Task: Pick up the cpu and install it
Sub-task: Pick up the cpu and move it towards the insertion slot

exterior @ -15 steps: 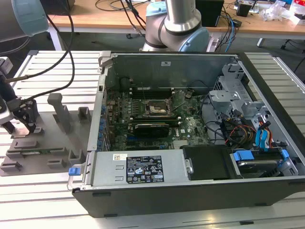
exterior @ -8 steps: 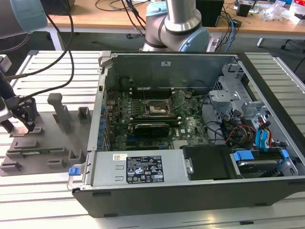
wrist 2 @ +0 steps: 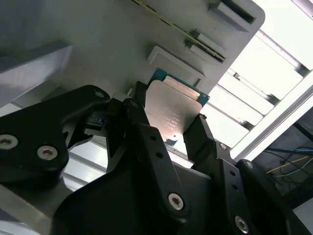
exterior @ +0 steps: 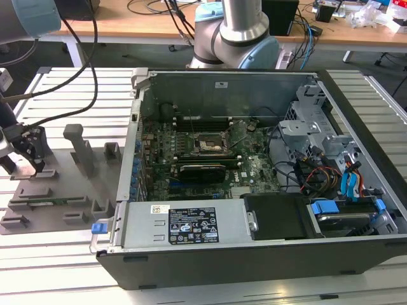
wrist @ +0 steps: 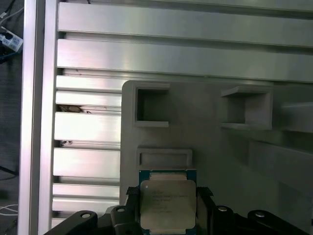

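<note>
CPU (wrist: pixel 167 203), silver-grey top with a thin green rim, sits between the black fingers (wrist: pixel 205 196) of the gripper (wrist: pixel 167 196). The fingers press against two opposite edges, clamped on it, as both wrist views show. In the second wrist view the CPU (wrist 2: pixel 173 115) is tilted, one finger (wrist 2: pixel 146 137) on either side. It is over the grey tray (wrist: pixel 210 147), just beside a low rectangular holder (wrist: pixel 164 156); it does not touch the tray. In the exterior view the gripper (exterior: pixel 28 166) hangs over the tray (exterior: pixel 70 184) at the exterior view's left, well apart from the open computer case (exterior: pixel 254 254) and its motherboard socket (exterior: pixel 208 145). Tray and case stand on a slatted metal table (exterior: pixel 57 273).
</note>
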{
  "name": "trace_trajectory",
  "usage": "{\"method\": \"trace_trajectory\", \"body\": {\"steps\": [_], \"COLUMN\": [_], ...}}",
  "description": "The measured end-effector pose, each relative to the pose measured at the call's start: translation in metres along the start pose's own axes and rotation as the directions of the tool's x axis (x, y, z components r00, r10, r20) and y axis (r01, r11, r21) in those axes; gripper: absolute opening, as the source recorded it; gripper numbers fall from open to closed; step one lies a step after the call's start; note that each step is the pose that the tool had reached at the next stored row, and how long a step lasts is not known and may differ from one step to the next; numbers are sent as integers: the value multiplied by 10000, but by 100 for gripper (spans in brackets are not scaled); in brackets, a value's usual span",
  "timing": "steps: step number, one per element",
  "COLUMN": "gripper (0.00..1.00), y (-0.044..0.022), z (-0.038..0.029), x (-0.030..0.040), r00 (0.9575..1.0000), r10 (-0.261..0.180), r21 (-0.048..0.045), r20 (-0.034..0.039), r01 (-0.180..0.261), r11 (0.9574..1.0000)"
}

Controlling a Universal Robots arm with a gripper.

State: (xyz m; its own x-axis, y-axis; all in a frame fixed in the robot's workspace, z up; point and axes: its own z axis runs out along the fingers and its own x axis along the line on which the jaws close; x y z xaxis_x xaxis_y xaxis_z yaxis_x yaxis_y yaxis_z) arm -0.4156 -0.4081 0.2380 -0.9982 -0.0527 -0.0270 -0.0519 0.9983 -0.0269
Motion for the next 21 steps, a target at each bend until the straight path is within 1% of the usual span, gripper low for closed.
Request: {"method": "trace_trajectory", "body": {"steps": [14,17,19,21], "gripper": [55,55,55,55], "y": [-3,-4,-5,-5], "z": [-114,-149,-185,-202], "x": [-3,-4,-5,-6], "r00": [10000,10000,10000,10000], "r10": [0,0,0,0], "r21": [0,0,1,0], "r20": [0,0,-1,0], "r01": [0,0,0,0], "r11": [10000,10000,10000,10000]}}
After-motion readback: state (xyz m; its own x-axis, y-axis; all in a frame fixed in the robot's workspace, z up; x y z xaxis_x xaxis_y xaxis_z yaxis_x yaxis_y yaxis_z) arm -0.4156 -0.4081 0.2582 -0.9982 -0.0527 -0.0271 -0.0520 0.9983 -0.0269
